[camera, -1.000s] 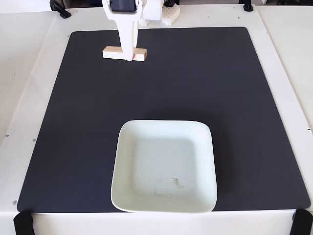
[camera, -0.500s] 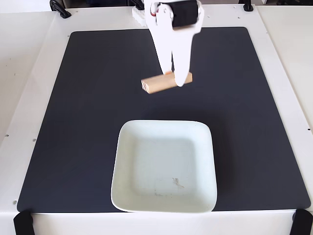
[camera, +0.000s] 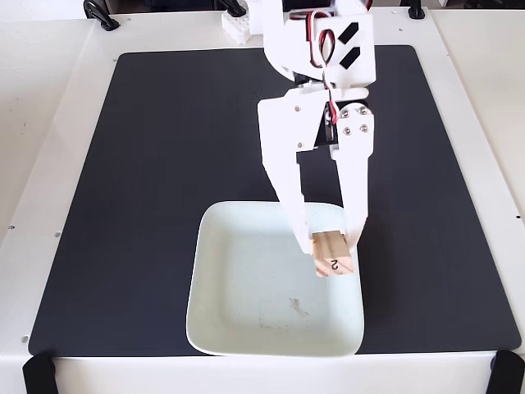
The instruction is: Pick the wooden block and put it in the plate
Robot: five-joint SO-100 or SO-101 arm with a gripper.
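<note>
- White tabletop (camera: 49,123) under bright even light, mostly covered by a large black mat (camera: 148,205) with rounded corners.
- Black clamps or straps (camera: 37,373) at the two near corners of the table in the fixed view, at about 7 and 5 o'clock; more dark fittings (camera: 97,11) along the far edge near 11 and 1 o'clock.
- White arm (camera: 316,49) reaching in from 12 o'clock, with red, white and black wires showing on its upper body and two black slanted marks on the housing.
- Gripper (camera: 331,240) pointing down toward 6 o'clock, its two long white fingers (camera: 287,164) narrowed onto the wooden block (camera: 332,254), one on each side, closed only as far as the block's width.
- Wooden block seen end-on, light tan, with a "2" on the near end face, tilted slightly; held over the plate's right-hand part, toward 2 o'clock from the plate's centre.
- Cannot tell whether the block touches the plate floor or hangs just above it.
- Plate (camera: 213,279), pale mint-white and square with rounded corners and a raised rim, lying on the mat toward 6 o'clock, near the mat's front edge.
- Faint grey smudges (camera: 295,306) on the plate floor, at about 5 o'clock from its centre.
</note>
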